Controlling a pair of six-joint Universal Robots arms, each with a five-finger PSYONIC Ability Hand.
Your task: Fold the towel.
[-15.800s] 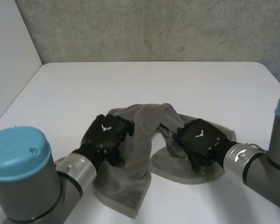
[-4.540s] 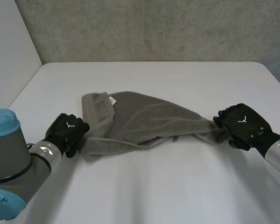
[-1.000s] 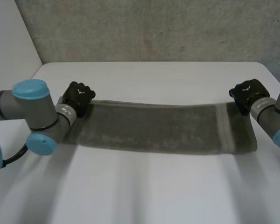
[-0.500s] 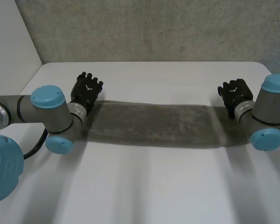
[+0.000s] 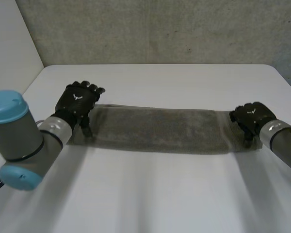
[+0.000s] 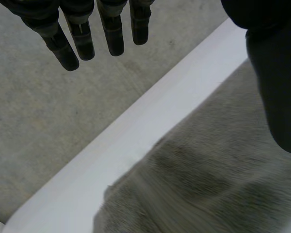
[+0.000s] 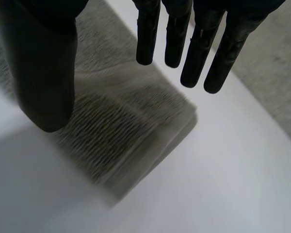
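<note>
A grey towel (image 5: 155, 128) lies flat as a long, narrow strip across the white table (image 5: 160, 194). My left hand (image 5: 77, 101) rests over the strip's left end. In the left wrist view its fingers (image 6: 68, 48) are straight and spread, the thumb (image 6: 276, 73) stands apart, and the towel (image 6: 208, 184) lies under the palm, held by nothing. My right hand (image 5: 252, 119) is over the right end. In the right wrist view its fingers (image 7: 203, 43) hang straight above the layered towel end (image 7: 121, 126), clear of it.
A grey concrete wall (image 5: 155, 29) rises behind the table's far edge. A white panel (image 5: 9, 58) closes the left side. Bare tabletop runs in front of and behind the towel.
Both hands, shut on the towel's ends a second ago, have opened and let go. The stretched towel now lies on the table, and both arms have drawn back toward the near side.
</note>
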